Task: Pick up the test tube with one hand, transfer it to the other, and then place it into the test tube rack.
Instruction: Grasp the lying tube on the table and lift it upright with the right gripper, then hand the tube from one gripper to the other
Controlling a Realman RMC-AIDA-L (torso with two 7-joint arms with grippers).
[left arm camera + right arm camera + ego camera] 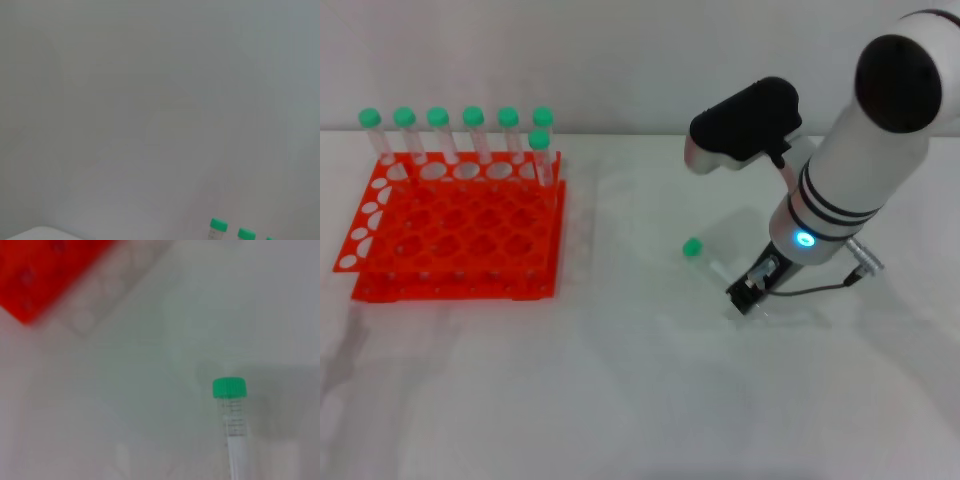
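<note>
From the head view, your right pincer [752, 293] sits low over the white desk [640, 400], at the clear end of the test tube [705, 257], whose green cap points away from it toward the test tube rack [455, 235]. You cannot tell whether the pincer is spread or closed, nor whether it has the tube. Your risk, as I judge it: a slim clear tube lying loose can roll or squirt out if the fingers close off-centre. The rack stands well apart from the pincer, beyond the cap, carrying 7 green-capped tubes [472, 135] along its far edge; most holes are free.

Your left wrist view shows only blank wall and 3 green caps [218, 225]; the left pincer is not seen.

Your right wrist view shows the tube [232, 427] lying on the desk, cap toward the rack's corner [40, 275].
</note>
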